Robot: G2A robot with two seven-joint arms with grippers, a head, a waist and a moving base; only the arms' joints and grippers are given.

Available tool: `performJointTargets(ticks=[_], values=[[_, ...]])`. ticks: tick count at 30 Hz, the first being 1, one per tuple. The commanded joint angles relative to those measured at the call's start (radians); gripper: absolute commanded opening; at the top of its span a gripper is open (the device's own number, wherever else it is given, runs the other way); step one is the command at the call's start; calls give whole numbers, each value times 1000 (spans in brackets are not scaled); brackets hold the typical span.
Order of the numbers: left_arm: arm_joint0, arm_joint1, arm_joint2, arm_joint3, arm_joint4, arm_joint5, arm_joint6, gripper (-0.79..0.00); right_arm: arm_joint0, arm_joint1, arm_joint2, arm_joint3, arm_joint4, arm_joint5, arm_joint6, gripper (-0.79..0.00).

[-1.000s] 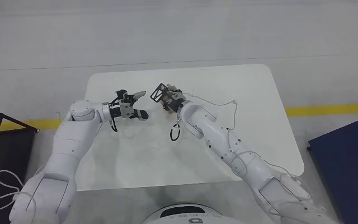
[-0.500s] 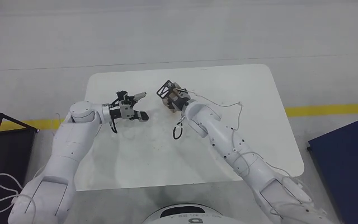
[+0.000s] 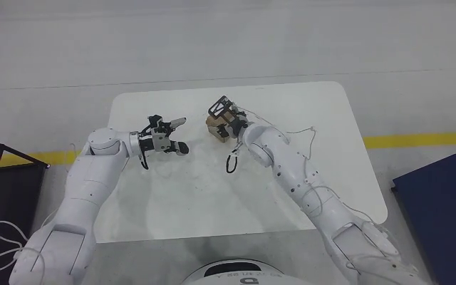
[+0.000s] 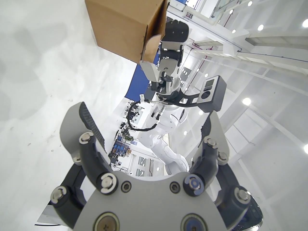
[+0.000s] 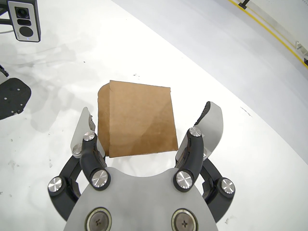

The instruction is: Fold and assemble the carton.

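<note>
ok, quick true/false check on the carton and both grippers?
1. The right gripper straddles the carton. True.
2. The left gripper grips the carton. False: its fingers are open, apart from the carton.
3. The carton is a flat sheet. False: it is box-shaped, with one end flap loose.
4. The carton is over the far half of the table. True.
</note>
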Motion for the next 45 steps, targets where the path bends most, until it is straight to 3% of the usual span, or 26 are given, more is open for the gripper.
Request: performJointTargets(ticks=[1, 6, 15, 23, 32, 35, 40, 45], values=[[-1, 0, 0, -1, 0, 1, 0, 0, 8, -2, 6, 12, 38, -21, 25, -58], [-2, 2, -2, -2, -1, 2, 0, 0, 26, -5, 17, 30, 98, -61, 62, -83], [1, 5, -12, 1, -22, 1, -10, 0, 20, 8, 47, 5, 173, -199, 149, -200], [-1, 5, -15, 11, -39, 6, -15, 0, -34, 32, 77, -113, 224, -326, 249, -157], [-6, 1, -3, 15, -45, 11, -16, 0, -114, 64, 129, -282, 256, -379, 343, -148], [-11, -1, -1, 27, -48, 10, -10, 0, -129, 70, 165, -304, 285, -338, 315, -43], [-22, -6, 10, 41, -46, 2, 7, 0, -113, 67, 215, -222, 396, -243, 204, 0], [-37, -19, 22, 76, -55, -16, 97, 0, -55, 60, 199, -77, 497, -290, 171, -9]])
